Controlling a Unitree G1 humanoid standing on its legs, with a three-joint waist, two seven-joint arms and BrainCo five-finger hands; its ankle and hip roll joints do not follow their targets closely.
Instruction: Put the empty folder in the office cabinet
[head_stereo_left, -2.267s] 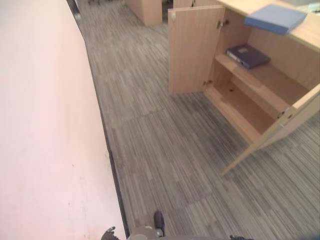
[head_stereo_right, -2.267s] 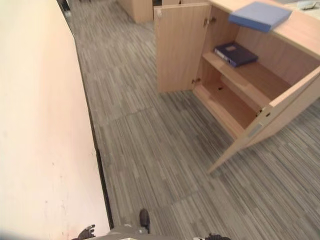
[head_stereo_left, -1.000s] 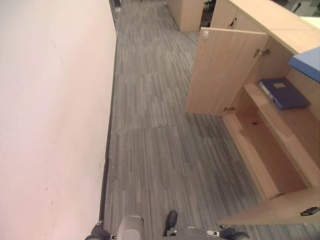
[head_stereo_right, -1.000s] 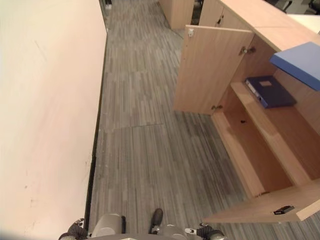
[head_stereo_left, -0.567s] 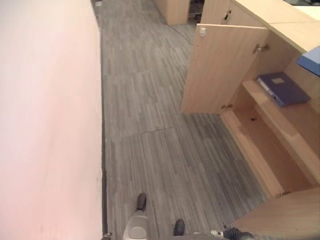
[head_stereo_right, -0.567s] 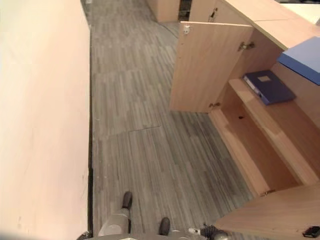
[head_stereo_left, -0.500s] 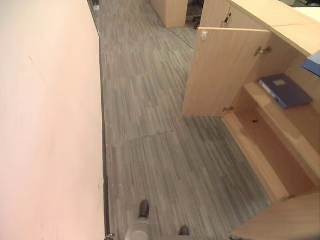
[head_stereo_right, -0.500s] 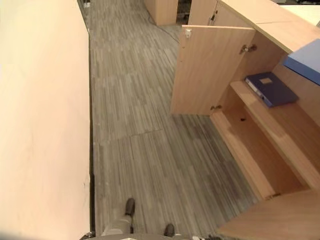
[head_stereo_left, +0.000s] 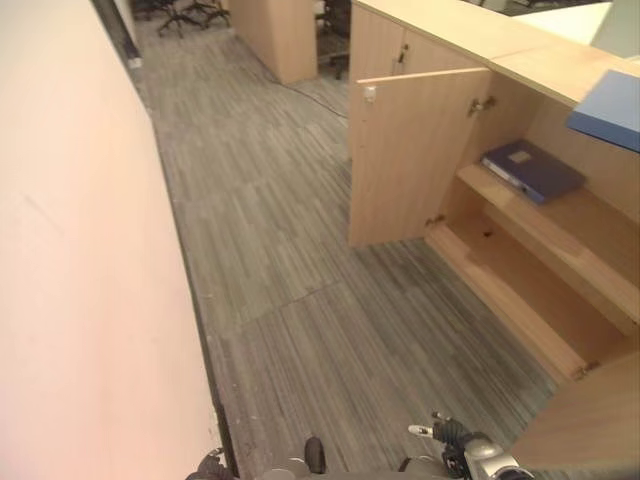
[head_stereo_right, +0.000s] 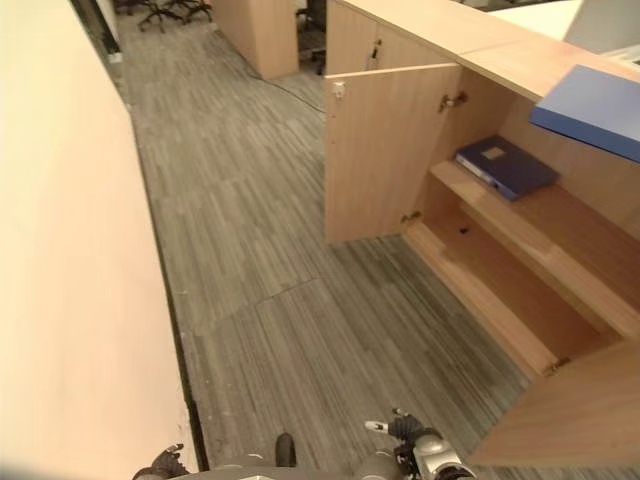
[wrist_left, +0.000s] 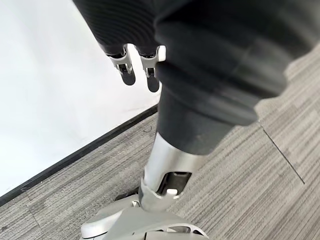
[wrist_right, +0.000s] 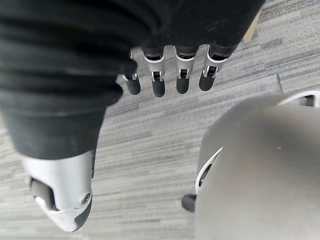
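The office cabinet (head_stereo_right: 520, 250) stands open to my right. A light blue folder (head_stereo_right: 590, 110) lies flat on its top, long axis slanting rightward toward me. My left hand (wrist_left: 140, 65) and right hand (wrist_right: 170, 75) hang relaxed, empty.

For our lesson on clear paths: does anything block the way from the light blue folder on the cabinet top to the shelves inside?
Nothing visible does. The light blue folder lies on the cabinet top; the door stands open. A dark blue folder occupies part of the upper shelf.
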